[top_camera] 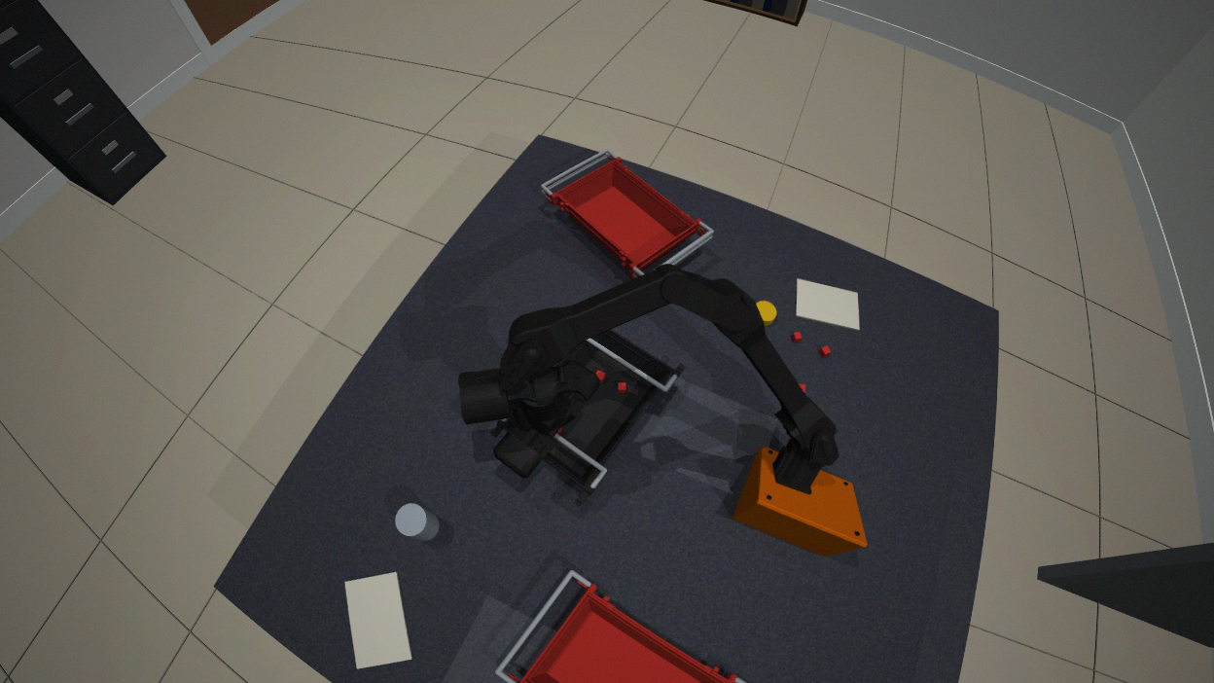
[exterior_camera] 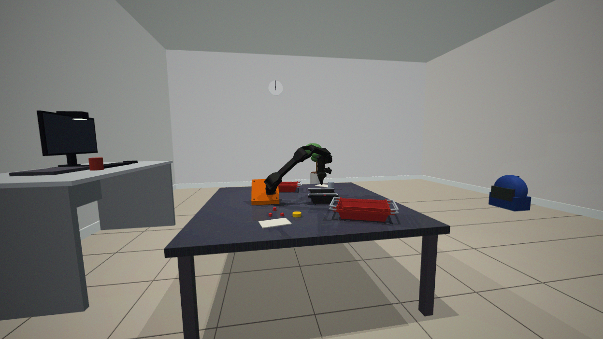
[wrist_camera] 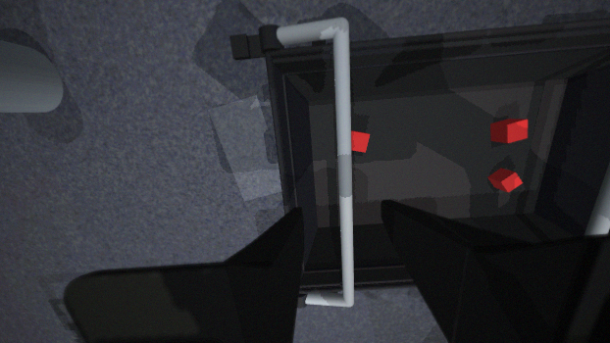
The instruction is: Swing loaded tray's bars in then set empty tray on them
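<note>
Top view: We find the black tray [top_camera: 632, 424] [exterior_camera: 323, 200] [wrist_camera: 296, 147] on the counter [top_camera: 916, 424] [exterior_camera: 219, 235] [wrist_camera: 147, 196], partly covered by the arm [top_camera: 602, 309] [exterior_camera: 286, 168]. Small red blocks [top_camera: 622, 387] [wrist_camera: 509, 131] lie inside it. Its cup-side bar [top_camera: 581, 452] [exterior_camera: 321, 189] [wrist_camera: 344, 122] and far bar [top_camera: 632, 365] [exterior_camera: 323, 194] [wrist_camera: 600, 211] both appear to run across the top. Two red trays, the upper one [top_camera: 627, 212] [exterior_camera: 363, 210] and the lower one [top_camera: 611, 654] [exterior_camera: 288, 186], stand apart on opposite sides of the black tray; we see nothing loaded in either, the lower one being cut off by the frame. A grey cup [top_camera: 411, 520] [exterior_camera: 331, 185] [wrist_camera: 29, 78] stands alone. Loose blocks [top_camera: 825, 349] [exterior_camera: 270, 214] lie near a yellow disc [top_camera: 767, 312] [exterior_camera: 296, 214].

Exterior view: The arm reaches from its orange base [top_camera: 836, 518] [exterior_camera: 258, 193], with the end effector [top_camera: 547, 415] [exterior_camera: 321, 183] [wrist_camera: 341, 212] pointing down at the black tray. Neither red tray is on the bars; both stand upright on the counter.

Wrist view: We note the end effector about half open, holding nothing. The cup-side bar shows in the gap between its fingers; we cannot tell whether the tips reach down to it. Three blocks are visible in the tray, one partly behind that bar. The far bar shows only at the right edge.
</note>
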Controlling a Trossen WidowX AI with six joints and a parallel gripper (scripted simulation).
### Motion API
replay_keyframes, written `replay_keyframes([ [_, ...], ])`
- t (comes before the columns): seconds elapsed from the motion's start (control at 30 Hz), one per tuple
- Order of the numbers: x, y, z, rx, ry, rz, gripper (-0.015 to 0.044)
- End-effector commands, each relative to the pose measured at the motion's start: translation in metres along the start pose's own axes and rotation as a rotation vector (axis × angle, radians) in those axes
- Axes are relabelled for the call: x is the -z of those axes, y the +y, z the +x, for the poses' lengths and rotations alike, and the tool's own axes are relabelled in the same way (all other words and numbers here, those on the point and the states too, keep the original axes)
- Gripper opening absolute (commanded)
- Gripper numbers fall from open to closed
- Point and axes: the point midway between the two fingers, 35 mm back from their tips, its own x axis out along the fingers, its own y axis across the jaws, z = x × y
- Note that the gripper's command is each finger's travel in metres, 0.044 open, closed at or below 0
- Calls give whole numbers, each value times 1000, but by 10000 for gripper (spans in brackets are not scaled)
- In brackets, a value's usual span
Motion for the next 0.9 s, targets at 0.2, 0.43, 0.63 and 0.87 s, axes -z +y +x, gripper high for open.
replay_keyframes([
  [0.2,1,3,-55,-19,-29,-36,440],
  [0.43,85,85,-60,-65,-15,-43,440],
  [0.63,185,140,-51,-73,6,-44,440],
  [0.87,306,166,-18,-33,21,-30,440],
])
